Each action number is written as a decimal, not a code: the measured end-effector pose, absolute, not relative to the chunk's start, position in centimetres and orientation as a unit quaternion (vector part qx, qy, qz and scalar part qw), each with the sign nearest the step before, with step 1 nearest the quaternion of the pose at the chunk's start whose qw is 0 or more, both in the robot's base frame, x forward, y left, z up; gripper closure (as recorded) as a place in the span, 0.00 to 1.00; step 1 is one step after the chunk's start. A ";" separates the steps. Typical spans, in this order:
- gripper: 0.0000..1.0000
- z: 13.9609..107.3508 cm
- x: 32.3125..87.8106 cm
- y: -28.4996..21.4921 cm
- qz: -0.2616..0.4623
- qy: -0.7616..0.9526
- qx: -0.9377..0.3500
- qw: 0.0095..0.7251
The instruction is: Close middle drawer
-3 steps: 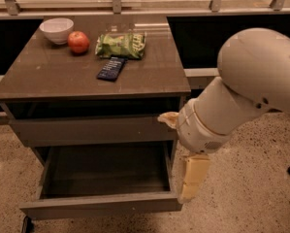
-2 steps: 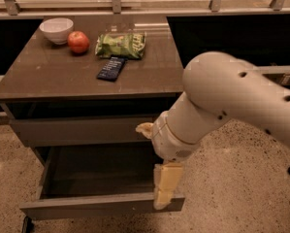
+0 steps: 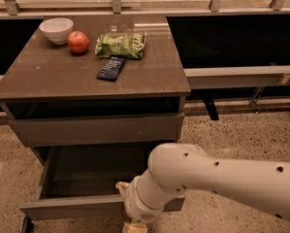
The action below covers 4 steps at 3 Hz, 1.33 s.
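The middle drawer (image 3: 72,207) is pulled far out of the grey-brown cabinet. Its flat front panel runs along the bottom of the view and its dark interior (image 3: 96,171) looks empty. Above it sits the drawer with the taller front panel (image 3: 96,129), standing out slightly from the cabinet. My white arm (image 3: 222,181) reaches in from the right, across the right end of the open drawer's front. My gripper (image 3: 135,226) hangs at the bottom edge of the view, just in front of the drawer's front panel, mostly cut off.
On the cabinet top (image 3: 52,74) are a white bowl (image 3: 56,29), a red apple (image 3: 78,41), a green chip bag (image 3: 121,44) and a dark flat packet (image 3: 110,68). A dark counter with a rail (image 3: 232,72) runs behind, to the right. The floor is speckled stone (image 3: 232,130).
My arm has swung left and down across the front of the open drawer. The gripper has dropped to the bottom edge of the view. The drawer has not visibly moved.
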<state>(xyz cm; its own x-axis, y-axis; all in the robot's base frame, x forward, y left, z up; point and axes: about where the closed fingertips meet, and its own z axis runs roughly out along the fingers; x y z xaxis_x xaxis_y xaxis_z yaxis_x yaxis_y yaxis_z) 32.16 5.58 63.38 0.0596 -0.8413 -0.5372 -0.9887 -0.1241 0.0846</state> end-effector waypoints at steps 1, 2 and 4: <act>0.00 63.1 33.4 6.1 0.224 0.649 -0.703 0.183; 0.00 62.2 33.4 5.8 0.225 0.656 -0.700 0.171; 0.00 52.0 29.5 2.0 0.223 0.658 -0.695 0.184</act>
<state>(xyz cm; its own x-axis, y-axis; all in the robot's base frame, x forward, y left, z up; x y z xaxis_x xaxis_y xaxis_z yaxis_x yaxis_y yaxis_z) 29.51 1.96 52.01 0.0338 -0.8335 -0.5515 -0.9972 -0.0653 0.0376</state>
